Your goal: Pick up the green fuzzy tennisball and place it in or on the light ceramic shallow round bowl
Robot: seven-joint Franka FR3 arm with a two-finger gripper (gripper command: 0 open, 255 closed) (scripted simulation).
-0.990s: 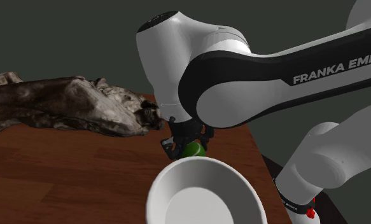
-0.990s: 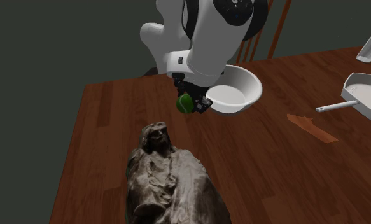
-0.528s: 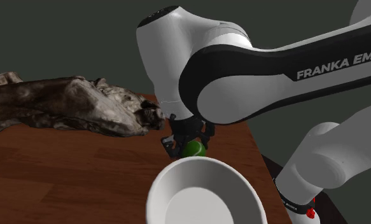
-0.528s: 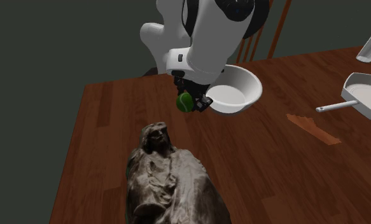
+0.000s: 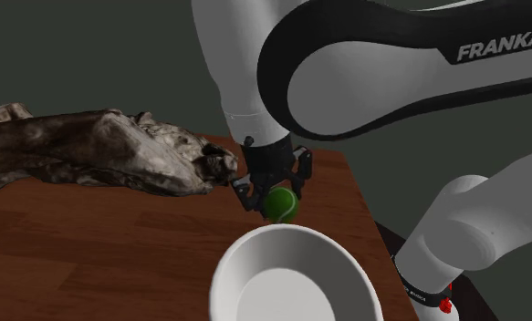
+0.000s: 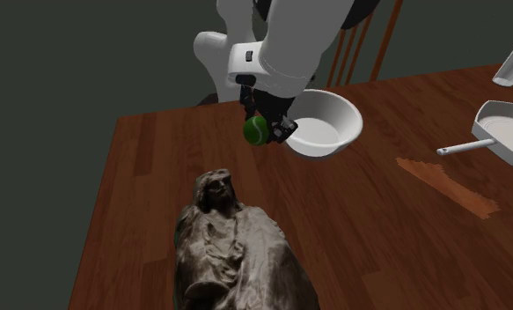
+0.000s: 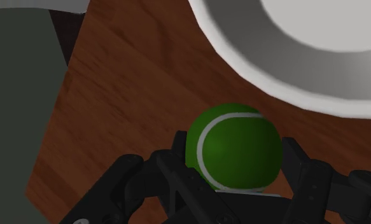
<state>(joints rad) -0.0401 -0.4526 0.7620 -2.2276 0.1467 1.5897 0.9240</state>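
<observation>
Shoulder view: the white bowl (image 5: 291,284) is sitting nearest me on the wooden tabletop (image 5: 90,251). Just past its far rim, the end effector (image 5: 275,193) is pinching the green tennis ball (image 5: 280,205) between both fingers. It is hanging over bare wood, beside the bowl and not above it. Farther back, a brown carved figure (image 5: 99,150) is lying on its side, with a dark wall (image 5: 90,46) behind.

Wooden table (image 6: 149,167) with bowl (image 6: 338,134), statue (image 6: 232,255), pan (image 6: 507,134)
</observation>
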